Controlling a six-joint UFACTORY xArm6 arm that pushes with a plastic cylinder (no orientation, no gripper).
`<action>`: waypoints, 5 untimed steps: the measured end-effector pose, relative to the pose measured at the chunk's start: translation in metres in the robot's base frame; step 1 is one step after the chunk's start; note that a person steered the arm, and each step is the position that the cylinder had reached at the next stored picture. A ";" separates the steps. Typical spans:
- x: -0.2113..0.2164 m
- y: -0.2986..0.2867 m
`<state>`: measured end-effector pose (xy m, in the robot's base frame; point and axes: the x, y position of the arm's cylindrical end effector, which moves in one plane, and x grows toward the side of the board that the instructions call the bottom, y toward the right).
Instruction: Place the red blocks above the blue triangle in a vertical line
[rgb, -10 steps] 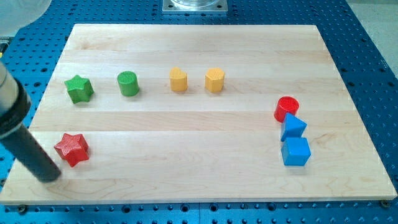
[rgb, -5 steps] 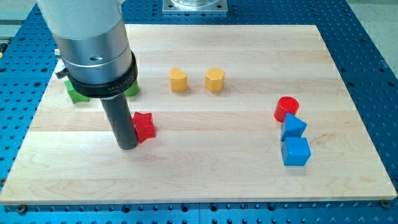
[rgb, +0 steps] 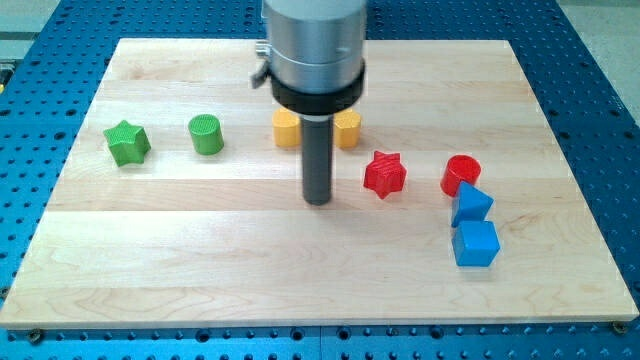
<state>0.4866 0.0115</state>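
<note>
Centrally, a light wooden board (rgb: 300, 270) fills most of the view and rests on a blue perforated table (rgb: 610, 120). The arm's silver cylindrical housing (rgb: 315, 45) enters from the view's top and carries a straight dark rod (rgb: 317, 155). The arm has no gripper, so no open or closed state applies; the rod ends in my tip (rgb: 317, 202), which sits on the board near its middle.

The red star block (rgb: 384, 174) lies just to the view's right of my tip, with a narrow gap of bare wood between them. The red cylinder block (rgb: 461, 174) stands further right, near the star but apart from it. The blue triangle block (rgb: 471, 205) touches the red cylinder's lower right edge, and the blue cube block (rgb: 475, 243) sits directly below the triangle, touching it.

Two yellow blocks, the left yellow block (rgb: 285, 130) and the right yellow block (rgb: 349, 130), are partly hidden behind the rod and housing; the left one is heart-shaped and the right one hexagonal. The green cylinder block (rgb: 206, 134) and the green star block (rgb: 127, 143) stand well apart at the view's left.
</note>
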 end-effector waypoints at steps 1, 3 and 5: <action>-0.006 0.038; -0.061 0.119; -0.107 0.123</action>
<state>0.3797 0.1344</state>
